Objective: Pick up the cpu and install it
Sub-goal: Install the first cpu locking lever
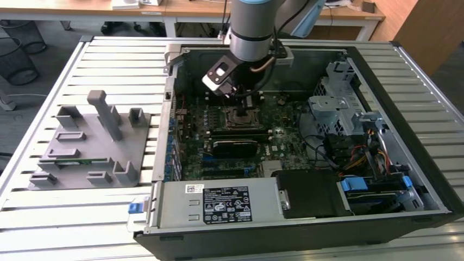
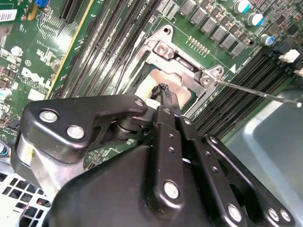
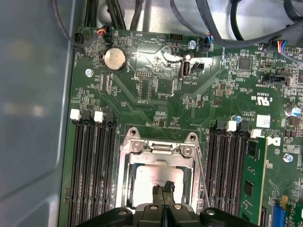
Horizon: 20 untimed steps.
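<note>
The gripper [image 3: 163,190] has its fingers pressed together, clasping nothing, with the tips down on the cpu [image 3: 143,182]. The cpu lies flat inside the socket's metal frame [image 3: 156,147], directly under those tips. Black memory slots [image 3: 92,165] flank the socket on both sides, all on the green motherboard [image 3: 156,94].
</note>
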Motion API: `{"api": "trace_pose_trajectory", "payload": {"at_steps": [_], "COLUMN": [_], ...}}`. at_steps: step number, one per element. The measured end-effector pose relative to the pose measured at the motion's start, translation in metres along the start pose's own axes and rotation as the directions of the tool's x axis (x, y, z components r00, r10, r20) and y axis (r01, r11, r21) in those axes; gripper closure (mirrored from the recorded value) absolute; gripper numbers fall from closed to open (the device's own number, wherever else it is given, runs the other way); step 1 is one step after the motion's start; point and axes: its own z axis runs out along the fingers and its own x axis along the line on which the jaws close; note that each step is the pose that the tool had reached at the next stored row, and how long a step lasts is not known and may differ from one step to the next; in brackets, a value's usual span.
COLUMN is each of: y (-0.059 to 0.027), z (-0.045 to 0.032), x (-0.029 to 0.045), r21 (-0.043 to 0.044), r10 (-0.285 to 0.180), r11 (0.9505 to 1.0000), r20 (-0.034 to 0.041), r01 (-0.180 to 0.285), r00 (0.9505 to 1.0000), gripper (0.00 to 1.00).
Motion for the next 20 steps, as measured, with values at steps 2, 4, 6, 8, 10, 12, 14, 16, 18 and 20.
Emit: {"api": "trace_pose_trajectory", "payload": {"at_steps": [2, 4, 6, 8, 10, 12, 14, 16, 18, 20], "y": [0.0007, 0.0011, 0.0014, 0.0016, 0.0017, 0.0018, 0.0020, 0.0020, 0.0020, 0.0020], "z": [0.0000, -0.0001, -0.0001, -0.0003, -0.0013, -0.0021, -0.0038, -0.0061, -0.0096, -0.0138], "x": [-0.0001, -0.0001, -0.0001, -0.0001, -0.0001, -0.0001, -0.0002, -0.0002, -0.0001, -0.0001], "r21": [0.0003, 0.0003, 0.0003, 0.0004, 0.0003, 0.0004, 0.0004, 0.0005, 0.0006, 0.0008], "r10": [0.000, 0.000, 0.000, 0.000, 0.000, 0.000, 0.000, 0.000, 0.000, 0.000], "r11": [1.0000, 1.0000, 1.0000, 1.0000, 1.0000, 1.0000, 1.0000, 1.0000, 1.0000, 1.0000], "r20": [0.0001, 0.0002, 0.0002, 0.0003, 0.0003, 0.0006, 0.0013, 0.0033, 0.0049, 0.0062], "r01": [0.000, 0.000, 0.000, 0.000, 0.000, 0.000, 0.000, 0.000, 0.000, 0.000], "r00": [1.0000, 1.0000, 1.0000, 1.0000, 1.0000, 1.0000, 1.0000, 1.0000, 1.0000, 1.0000], "gripper": [0.89, 0.89, 0.89, 0.89, 0.89, 0.89, 0.89, 0.89, 0.89, 0.89]}}
